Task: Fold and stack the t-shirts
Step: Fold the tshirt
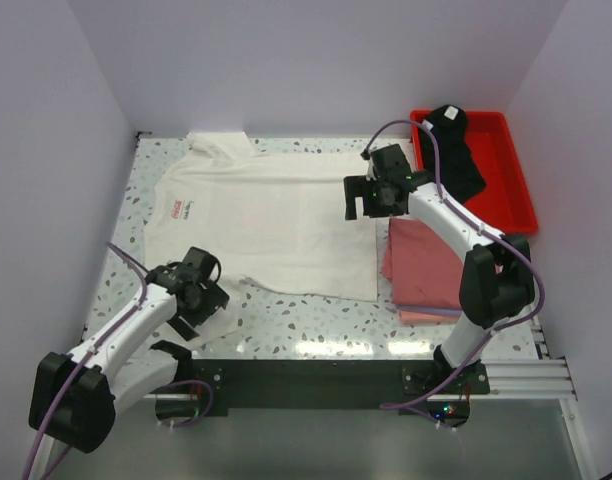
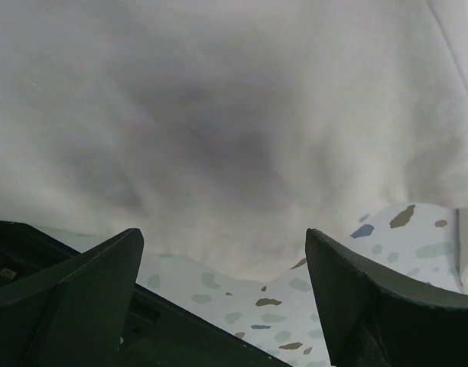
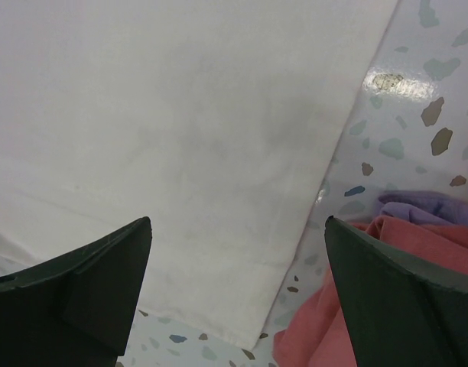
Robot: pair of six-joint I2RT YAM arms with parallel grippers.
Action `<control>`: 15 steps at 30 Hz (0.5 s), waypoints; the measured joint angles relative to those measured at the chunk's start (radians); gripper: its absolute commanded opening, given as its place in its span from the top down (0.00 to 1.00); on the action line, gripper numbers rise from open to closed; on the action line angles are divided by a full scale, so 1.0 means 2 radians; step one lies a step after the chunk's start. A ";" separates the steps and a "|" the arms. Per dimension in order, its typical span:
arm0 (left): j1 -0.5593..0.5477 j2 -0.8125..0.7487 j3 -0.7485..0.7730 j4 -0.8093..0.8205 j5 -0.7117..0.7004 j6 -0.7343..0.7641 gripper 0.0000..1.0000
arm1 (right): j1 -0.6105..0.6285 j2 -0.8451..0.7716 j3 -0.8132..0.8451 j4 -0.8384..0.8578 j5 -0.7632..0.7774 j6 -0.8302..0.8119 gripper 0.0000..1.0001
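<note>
White arms point(image 1: 448, 214), black joints point(image 1: 486, 285), purple cables point(image 1: 129, 262), dark wedge jaws.

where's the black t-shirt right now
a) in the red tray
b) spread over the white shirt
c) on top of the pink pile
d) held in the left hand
a: the black t-shirt lies bunched inside the red tray at the far right of the top view.
</note>
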 measured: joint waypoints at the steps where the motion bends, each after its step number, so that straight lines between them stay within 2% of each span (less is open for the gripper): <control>1: 0.000 0.008 0.002 -0.002 -0.003 -0.002 0.09 | 0.000 0.000 0.000 -0.001 0.000 0.000 0.01; 6: 0.000 0.076 0.018 -0.011 -0.031 -0.019 0.15 | 0.000 0.001 0.000 -0.003 0.000 0.000 0.01; 7: 0.000 0.083 0.021 -0.014 -0.036 -0.024 0.20 | 0.000 0.001 0.000 -0.004 0.001 0.000 0.01; 12: 0.000 0.116 0.039 -0.023 -0.063 -0.040 0.30 | 0.000 0.001 0.000 -0.005 0.006 -0.003 0.01; 15: 0.000 0.128 0.044 -0.026 -0.074 -0.047 0.32 | -0.001 0.001 0.000 -0.008 0.014 -0.005 0.01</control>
